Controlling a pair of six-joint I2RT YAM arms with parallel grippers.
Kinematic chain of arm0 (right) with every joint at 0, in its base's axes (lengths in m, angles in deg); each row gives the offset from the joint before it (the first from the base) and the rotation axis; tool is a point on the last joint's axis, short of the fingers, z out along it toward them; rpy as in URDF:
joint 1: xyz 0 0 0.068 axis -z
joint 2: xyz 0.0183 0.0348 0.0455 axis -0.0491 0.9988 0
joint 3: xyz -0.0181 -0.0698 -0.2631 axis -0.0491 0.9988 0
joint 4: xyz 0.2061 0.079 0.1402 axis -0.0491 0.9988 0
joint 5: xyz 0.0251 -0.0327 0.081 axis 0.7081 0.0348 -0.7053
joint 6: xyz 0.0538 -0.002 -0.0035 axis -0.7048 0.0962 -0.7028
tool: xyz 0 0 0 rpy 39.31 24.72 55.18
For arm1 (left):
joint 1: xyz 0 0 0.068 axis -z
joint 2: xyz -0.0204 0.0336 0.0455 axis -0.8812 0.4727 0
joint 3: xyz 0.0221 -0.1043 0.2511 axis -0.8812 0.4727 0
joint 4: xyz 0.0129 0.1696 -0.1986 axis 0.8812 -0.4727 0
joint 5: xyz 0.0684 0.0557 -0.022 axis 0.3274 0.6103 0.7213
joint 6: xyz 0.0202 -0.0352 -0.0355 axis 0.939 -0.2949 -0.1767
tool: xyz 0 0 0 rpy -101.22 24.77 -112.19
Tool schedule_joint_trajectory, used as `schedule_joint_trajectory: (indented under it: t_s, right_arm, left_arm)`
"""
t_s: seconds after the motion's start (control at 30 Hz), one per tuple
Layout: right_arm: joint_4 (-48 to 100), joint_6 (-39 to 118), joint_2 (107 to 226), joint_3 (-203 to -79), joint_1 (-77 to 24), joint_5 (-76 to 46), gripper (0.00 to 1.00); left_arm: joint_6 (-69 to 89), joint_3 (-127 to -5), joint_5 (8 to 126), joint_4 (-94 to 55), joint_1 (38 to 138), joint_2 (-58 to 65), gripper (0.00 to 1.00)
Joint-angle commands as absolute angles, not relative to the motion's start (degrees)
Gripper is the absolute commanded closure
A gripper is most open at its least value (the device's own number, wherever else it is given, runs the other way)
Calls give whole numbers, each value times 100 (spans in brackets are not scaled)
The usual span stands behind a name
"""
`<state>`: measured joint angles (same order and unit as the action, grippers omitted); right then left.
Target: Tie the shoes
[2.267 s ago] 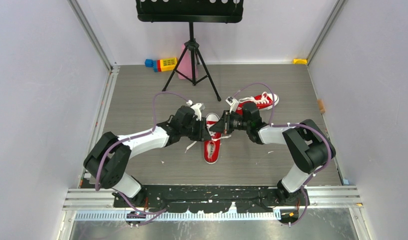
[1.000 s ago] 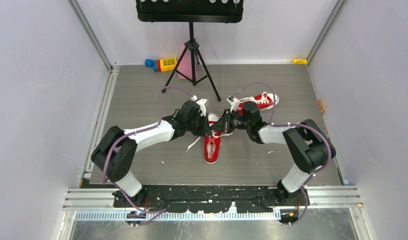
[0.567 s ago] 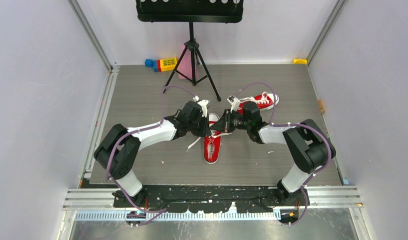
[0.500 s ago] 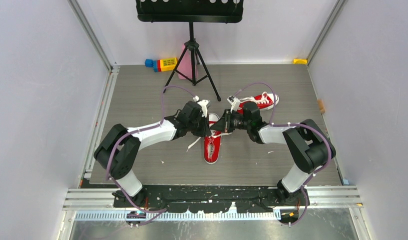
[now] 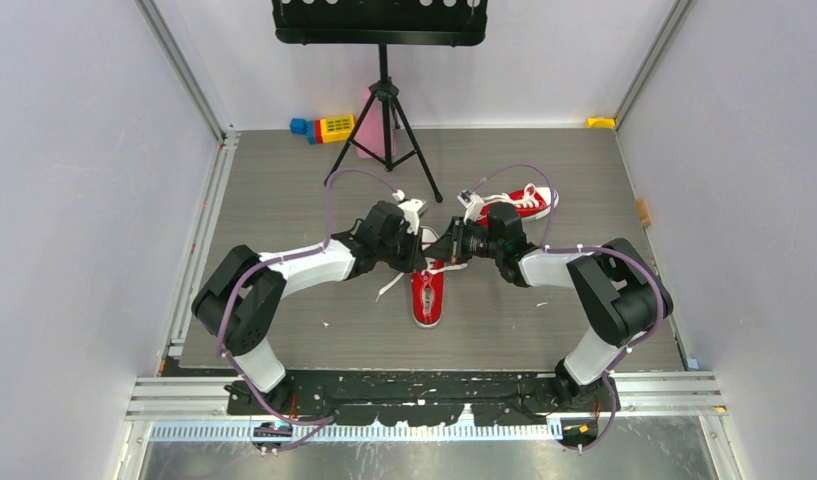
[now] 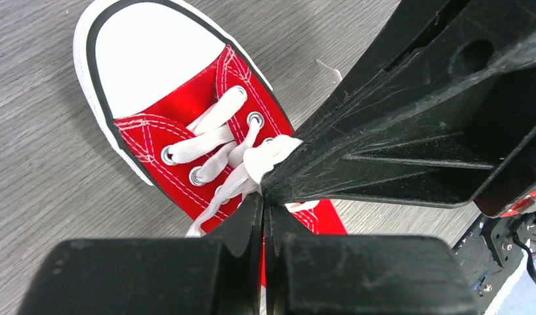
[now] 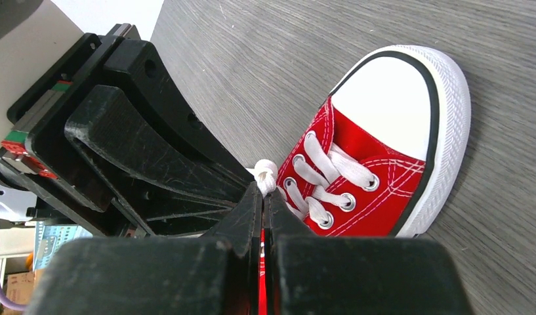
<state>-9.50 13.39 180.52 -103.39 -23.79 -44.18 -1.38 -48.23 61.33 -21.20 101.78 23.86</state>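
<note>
**Change of state.** Over the last two seconds my left arm has swung inward. This has brought my left gripper (image 6: 264,205) over the throat of the near sneaker (image 5: 427,295), a small red canvas low-top with white rubber sole and toe cap. My right arm has barely shifted. The two grippers now meet tip to tip above the eyelets, and the sneaker has stayed almost where it was.

**Gripper state.** My left gripper is fully closed, and a strand of the flat white lace (image 6: 271,149) runs from the eyelets into its tips. My right gripper (image 7: 262,197) is closed too, pinching a bunched fold of the same lace.

**Meaning for the task.** I judge that the lace is being crossed or handed over between the grippers. No finished bow is visible, so the knot is at an early stage. The second sneaker (image 5: 519,203), of the same red canvas, lies beyond and to the right of the near sneaker, just behind my right wrist. No gripper is on it.

**Surroundings.** One loose lace end (image 5: 386,288) trails on the grey wood-grain worktop (image 5: 274,190) to the left of the near sneaker. A black tripod music stand (image 5: 384,120) stands well beyond the near sneaker, with coloured plastic blocks (image 5: 324,127) beside its left leg.

**Obstructions.** The closed fingers crowd each other. Each wrist camera's view of the lace is only slightly blocked by the other gripper.
</note>
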Motion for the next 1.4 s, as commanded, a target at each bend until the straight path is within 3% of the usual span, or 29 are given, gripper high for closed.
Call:
schedule_joint_trajectory:
  t_s: [0.0, 0.53, 0.8, 1.37]
  right_arm:
    - [-1260, 1302, 17717, -10434, -2504, -4801, 100]
    - [-1235, 1312, 17715, -10408, -2504, -4769, 100]
    - [-1229, 1294, 17713, -10408, -2505, -4685, 100]
    - [-884, 1312, 17667, -10484, -2514, -4312, 100]
  left_arm:
    - [171, -4863, 6517, -1301, 10116, 2263, 100]
    - [35, -4456, 6730, -501, 10117, 2081, 100]
    - [-489, -4323, 5602, 186, 9883, 2463, 100]
    - [-1137, -4276, 4264, -491, 9672, 2401, 100]
